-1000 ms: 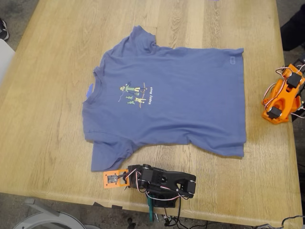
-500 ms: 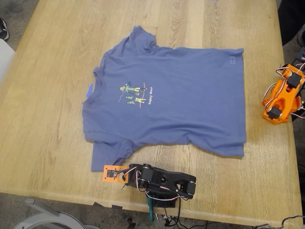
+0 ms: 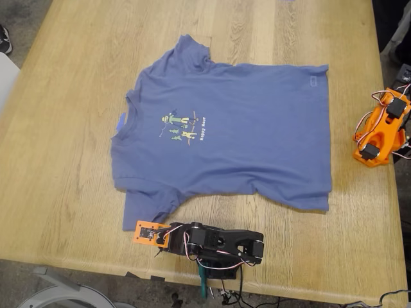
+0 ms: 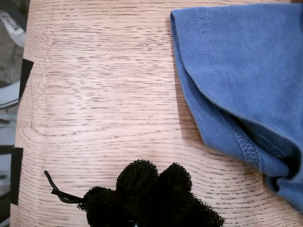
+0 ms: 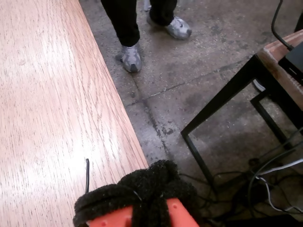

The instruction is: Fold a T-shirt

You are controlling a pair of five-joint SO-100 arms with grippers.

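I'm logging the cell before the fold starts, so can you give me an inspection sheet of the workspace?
Surface: light oak-grain wooden table, dry and flat.
Job's things: periwinkle-blue short-sleeved cotton T-shirt spread flat, print up; one sleeve beside my first tool.
Clutter: small blue tape scrap at the collar.
Grippers: first tool over bare wood, off the sleeve hem; second tool at the table edge, holding nothing; black foam pads meet on both.
Cables: loose wires on the floor; thin black strand by each gripper is a tie end.
Surroundings: concrete floor, black metal table frame, a person's grey shoes.
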